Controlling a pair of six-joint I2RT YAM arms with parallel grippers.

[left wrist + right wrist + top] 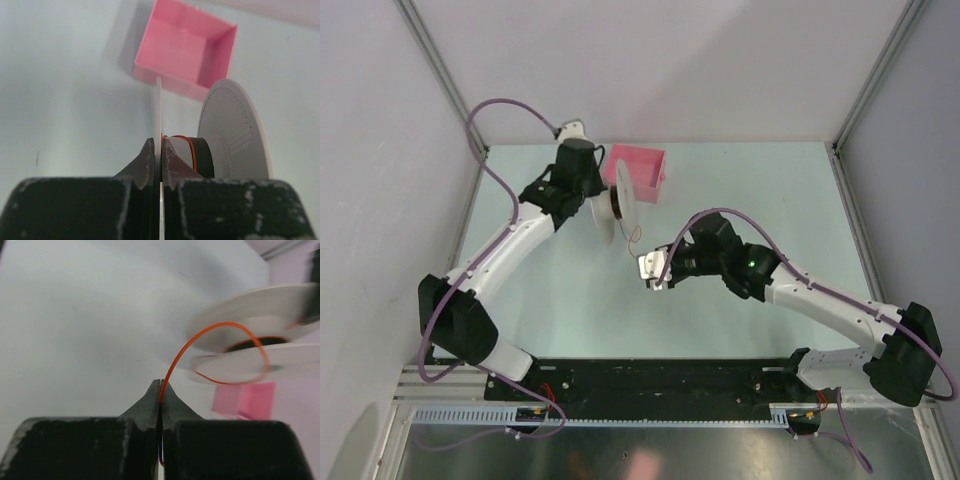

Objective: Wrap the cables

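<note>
The right gripper (160, 390) has its jaws pressed together on the cable (199, 342), a hair-thin orange wire pinched between the two fingertips. Seen from above, this gripper lies on the arm-base side of the pink box (642, 172), slightly to its right and well apart from it. From the pinch the cable rises, curves over in one open loop and runs in between the flanges of the spool (613, 205). The spool is blurred in the right wrist view, so where the cable meets the winding cannot be told there.

The left gripper (159, 150) has its jaws closed on the near flange (159, 102) of the spool. The flange appears edge-on, as a thin white blade clamped between the fingers. The spool hangs in the air with its flanges upright, on the arm-base side of the pink box. From above it overlaps the box's near left corner; whether the two touch cannot be told.

The far flange (235, 130) is a white disc with a fine dotted pattern, and it is to the right of the clamped one, below the pink box in the left wrist view. Between the two flanges sits the black core (204, 156), with a turn of the orange cable lying over it. The pink box is open-topped and rests on the pale table (760, 190), near its far edge.
</note>
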